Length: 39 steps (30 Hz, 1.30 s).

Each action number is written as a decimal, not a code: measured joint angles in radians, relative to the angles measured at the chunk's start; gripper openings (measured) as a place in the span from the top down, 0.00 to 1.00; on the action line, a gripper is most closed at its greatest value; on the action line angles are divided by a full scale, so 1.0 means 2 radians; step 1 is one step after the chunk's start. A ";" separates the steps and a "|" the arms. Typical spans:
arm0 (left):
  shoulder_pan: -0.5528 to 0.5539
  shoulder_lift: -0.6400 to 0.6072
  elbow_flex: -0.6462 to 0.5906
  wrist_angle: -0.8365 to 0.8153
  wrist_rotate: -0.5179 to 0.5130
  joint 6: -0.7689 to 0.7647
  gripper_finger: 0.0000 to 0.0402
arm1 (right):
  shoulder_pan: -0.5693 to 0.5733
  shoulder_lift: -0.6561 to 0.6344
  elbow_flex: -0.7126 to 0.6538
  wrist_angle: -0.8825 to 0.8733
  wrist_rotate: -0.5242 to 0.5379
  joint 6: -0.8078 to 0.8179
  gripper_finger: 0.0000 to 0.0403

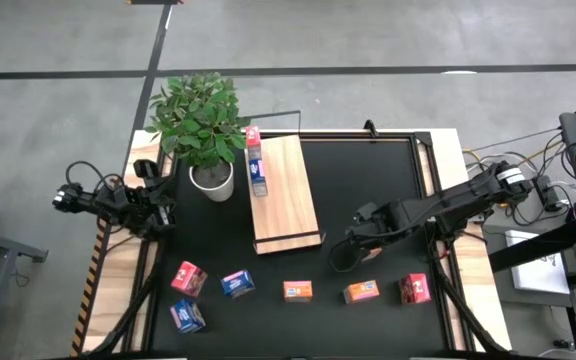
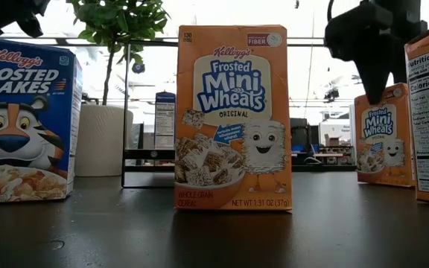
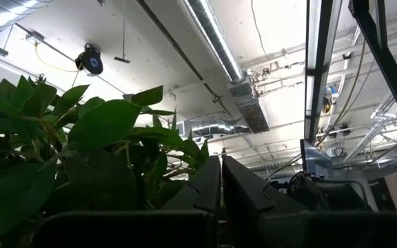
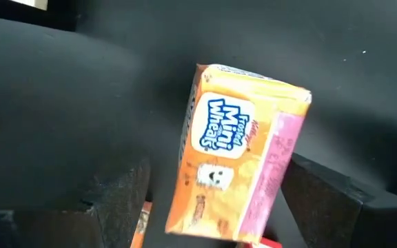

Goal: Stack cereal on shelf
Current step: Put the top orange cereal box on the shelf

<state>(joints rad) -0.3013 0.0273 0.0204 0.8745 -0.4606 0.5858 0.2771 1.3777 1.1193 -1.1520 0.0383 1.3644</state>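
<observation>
The shelf [image 1: 288,200], a light-wood board with a black wire frame, lies mid-table. Two cereal boxes [image 1: 256,165] stand along its left edge at the far end. Several more cereal boxes stand in a row near the table's front edge, and behind them an orange Mini-Wheats box [image 1: 361,292] [image 4: 236,155]. My right gripper [image 1: 348,255] [image 4: 219,200] hangs open above that box and points down. One finger stands on each side of the box, and no touch shows. My left gripper [image 1: 158,200] [image 3: 220,196] waits shut at the table's left, tilted upward beside the plant.
A potted plant [image 1: 203,125] in a white pot stands left of the shelf. Another orange box [image 1: 298,291] and a red box [image 1: 415,289] stand in front of the one under my right gripper. Blue [image 1: 238,285] and pink-red [image 1: 188,277] boxes stand farther left.
</observation>
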 joint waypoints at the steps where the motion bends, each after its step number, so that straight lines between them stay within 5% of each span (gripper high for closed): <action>1: 0.000 0.000 0.000 0.000 0.000 0.000 1.00 | 0.000 0.000 -0.004 0.003 0.000 0.002 0.27; 22: 0.000 0.000 0.000 0.002 0.000 0.004 1.00 | -0.001 -0.003 0.007 0.009 0.022 0.006 0.63; 30: 0.000 0.000 0.000 -0.001 0.000 -0.002 1.00 | -0.038 -0.006 0.068 -0.102 0.069 0.002 0.66; 39: 0.000 0.000 0.000 -0.001 0.000 -0.009 1.00 | -0.144 0.005 0.184 -0.082 0.139 -0.171 0.66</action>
<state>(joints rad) -0.3014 0.0273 0.0204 0.8732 -0.4610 0.5671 -0.0107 1.3873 1.4875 -1.3165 0.3170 1.0234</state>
